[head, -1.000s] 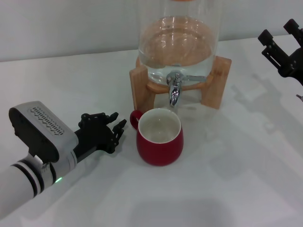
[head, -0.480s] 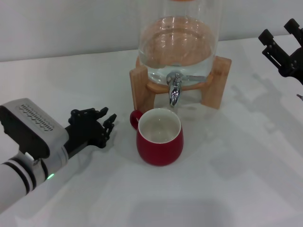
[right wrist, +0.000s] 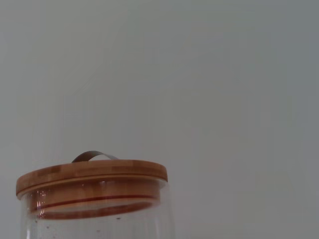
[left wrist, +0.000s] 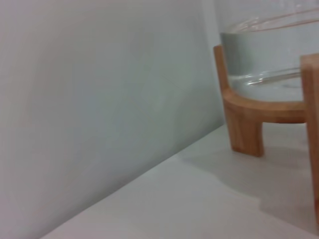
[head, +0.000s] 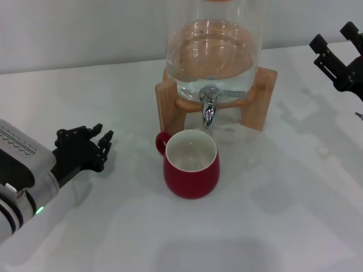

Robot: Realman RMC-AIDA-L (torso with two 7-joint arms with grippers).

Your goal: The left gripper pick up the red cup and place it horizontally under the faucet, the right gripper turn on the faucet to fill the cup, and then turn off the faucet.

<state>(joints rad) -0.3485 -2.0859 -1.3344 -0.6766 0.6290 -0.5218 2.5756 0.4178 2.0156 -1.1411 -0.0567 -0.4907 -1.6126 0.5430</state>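
The cup (head: 191, 164) is standing upright on the table (head: 272, 226), empty, directly in front of and just below the faucet (head: 209, 107), its small handle pointing toward the robot's left. The left gripper (head: 85, 148) is sitting low over the table well to the left of the cup, holding nothing, its fingers nearly closed. The right gripper (head: 336, 56) is hanging high at the far right, well clear of the dispenser (head: 214, 51), its two jaws standing apart and empty. With the cup looking placed, the step in hand appears to be the left arm's: drawing back from the cup, with the right arm's still to come: reaching the faucet's thin lever, which is pointing toward the robot's right. To do that well, the right gripper is best coming in from the right side and a little above, staying off the wooden stand (head: 258, 99), and pressing the lever with one tip rather than clamping hard, since the lever is slim and shiny. The spout seems to be sitting over the cup's far rim, so any flow should be watched for splashing outside.
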